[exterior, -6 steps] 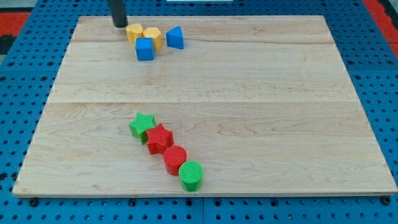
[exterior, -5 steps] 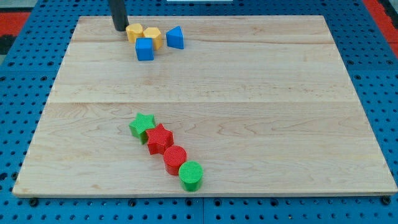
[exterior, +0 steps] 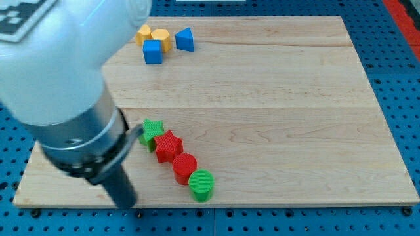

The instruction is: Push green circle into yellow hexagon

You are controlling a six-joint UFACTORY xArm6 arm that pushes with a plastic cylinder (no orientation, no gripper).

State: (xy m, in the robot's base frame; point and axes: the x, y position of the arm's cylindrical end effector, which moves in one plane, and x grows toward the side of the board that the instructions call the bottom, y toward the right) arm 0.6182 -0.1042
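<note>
The green circle lies near the board's bottom edge, at the lower end of a diagonal chain: green star, red star, red circle. Two yellow blocks sit at the view's top left; the right one looks like the hexagon, and the left one touches it. My tip is at the board's bottom edge, well to the left of the green circle and below the green star, touching no block.
A blue cube sits just below the yellow blocks and a blue triangle just to their right. The arm's big white and grey body covers the view's left part and hides that side of the wooden board.
My tip has gone from the view's top, left of the yellow blocks, down to the bottom edge left of the green circle. The arm now fills the view's left. No block moved.
</note>
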